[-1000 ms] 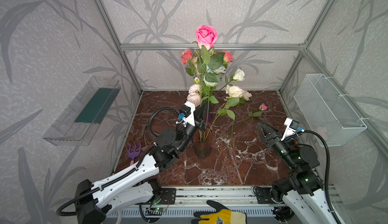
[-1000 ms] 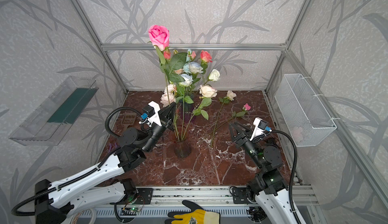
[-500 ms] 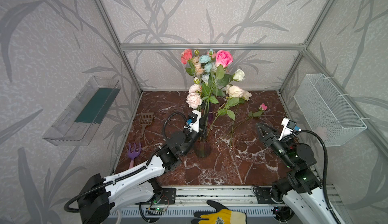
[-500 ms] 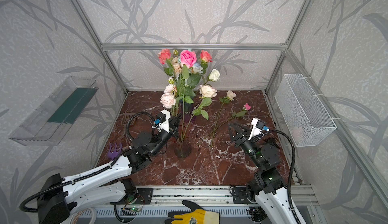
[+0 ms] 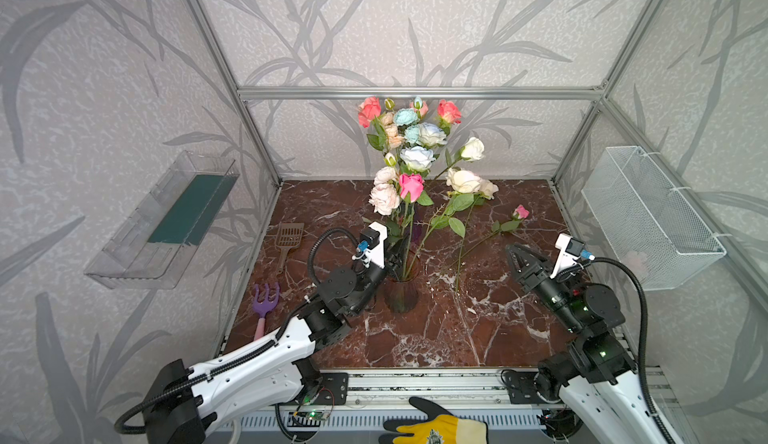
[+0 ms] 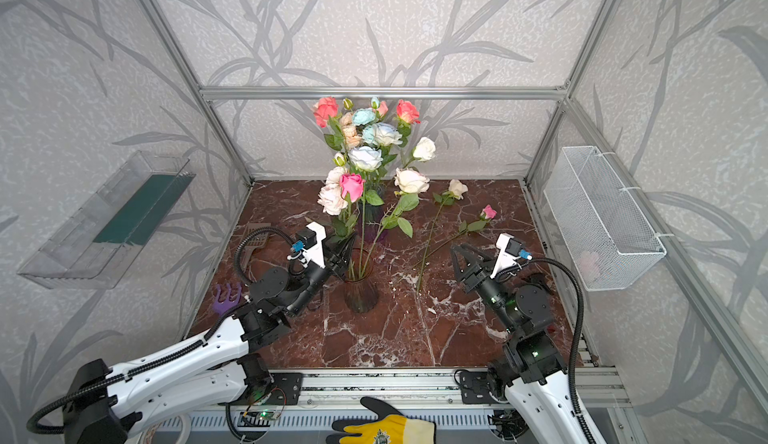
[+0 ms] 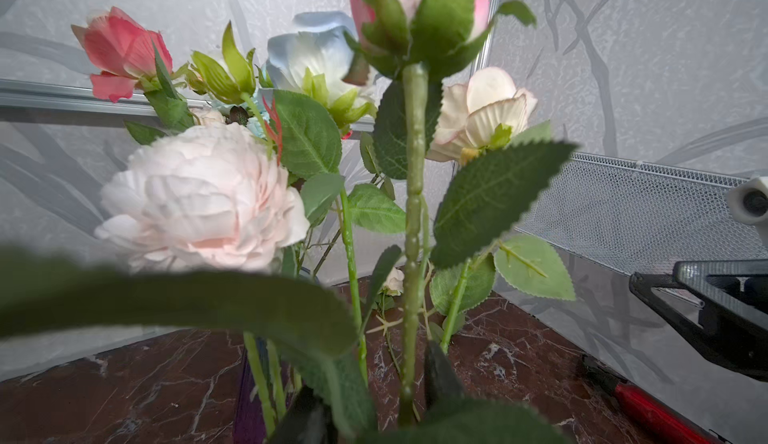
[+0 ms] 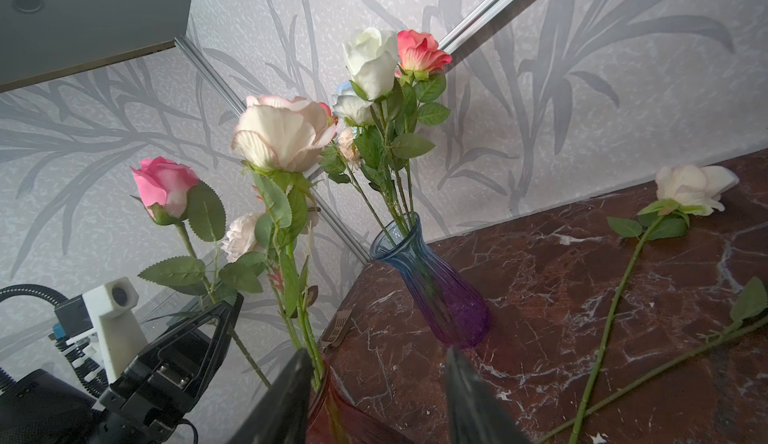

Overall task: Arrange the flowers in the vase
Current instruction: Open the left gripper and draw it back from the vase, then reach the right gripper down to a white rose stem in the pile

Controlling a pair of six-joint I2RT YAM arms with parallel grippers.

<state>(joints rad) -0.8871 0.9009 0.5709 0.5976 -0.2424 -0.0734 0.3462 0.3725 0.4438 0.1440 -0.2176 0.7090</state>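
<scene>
Pink rose (image 5: 411,186) sits much lower than a second ago: head was high above the bunch, now level with the pale peach blooms, stem down inside the front vase (image 5: 400,296) near the desk's middle

Left gripper (image 6: 344,250) has come down with it, now just above that vase's mouth, jaws parted either side of the stem; left wrist view shows a clear gap on one side, so released, not clamped

Right gripper (image 5: 515,254) is about where it was, over the right half of the desk, jaws spread, nothing between them

Rear vase (image 8: 436,292), blue to purple, stands behind toward the rear edge and holds the tall coral, blue and white heads, unchanged

Two loose flowers lie flat on the right half toward the rear right corner as before: cream rose (image 6: 457,188) and small pink bud (image 6: 488,212), stems crossing
</scene>
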